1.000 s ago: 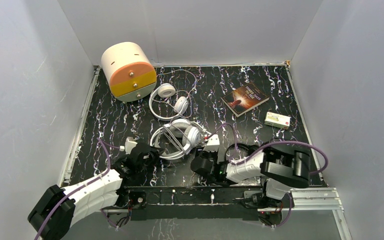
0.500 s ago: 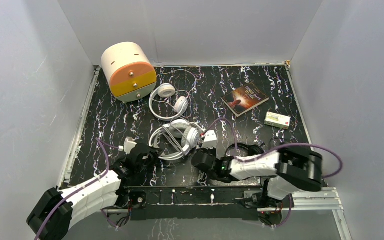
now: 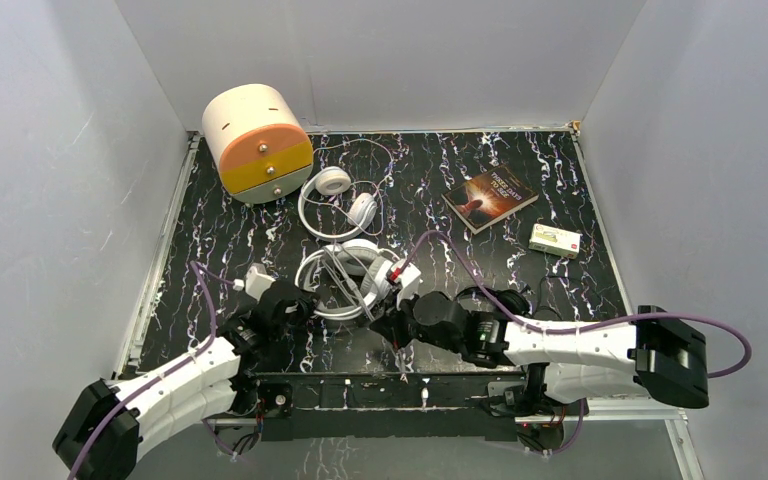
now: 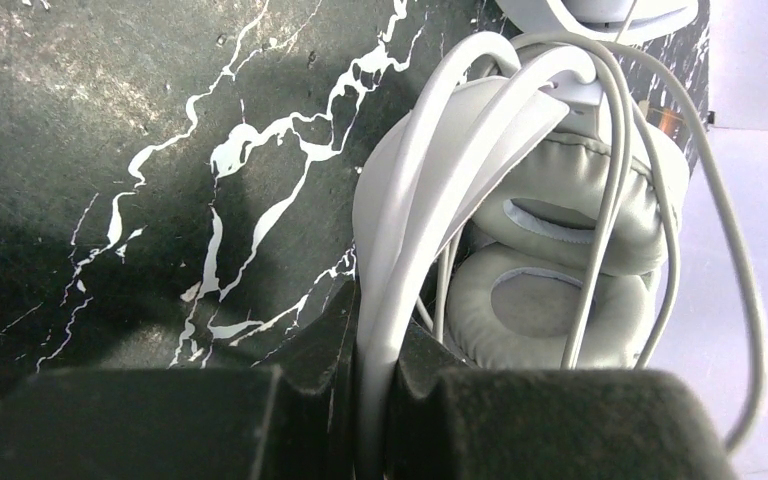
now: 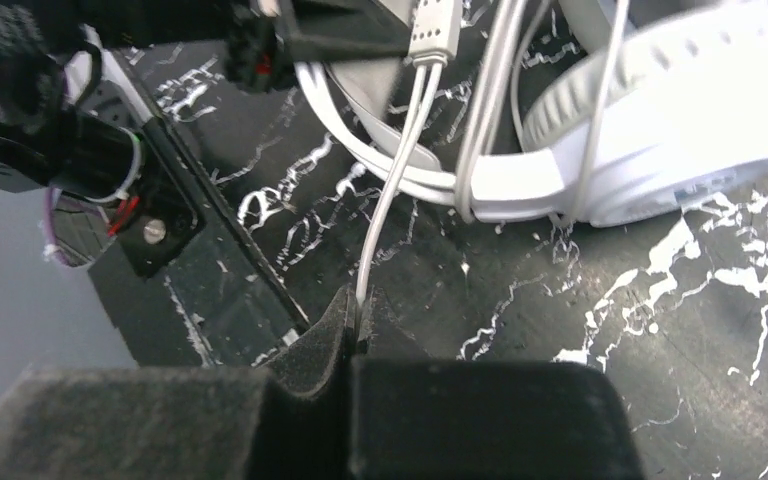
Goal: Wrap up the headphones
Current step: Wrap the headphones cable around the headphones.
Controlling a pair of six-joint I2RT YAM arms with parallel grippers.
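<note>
"Right wrist view first. What is the right gripper point(image 5: 360, 335) doing?" asked Mia.

"It is pinched tight on the thin white cord point(image 5: 392, 200). The cord runs up from the jaws to a little grey block point(image 5: 435, 30) beside the big white headphones point(image 5: 660, 130)."

"Why hold it up above the table point(image 5: 610, 330)?"

"I think it wants the loose part. You need that in hand to wind the cord round."

"And the left gripper point(image 4: 375, 395)?"

"Squeezed shut on the headband point(image 4: 440, 170) of the same pair. My guess is that it stops the headphones sliding when the other one pulls."

"Where do the headphones lie?"

"On the black marble table, between the two grippers, near the front edge. Some cord loops over the soft grey ear pads point(image 4: 560, 210), but a good bit hangs loose, so the wrapping looks only part done."

"Anything past them?"

"A slimmer white pair point(image 3: 335, 182) just behind, cord spread out, not wrapped — then a round drawer box point(image 3: 257, 140), a book point(image 3: 490, 197) and a small box point(image 3: 554, 240) farther back."
</note>
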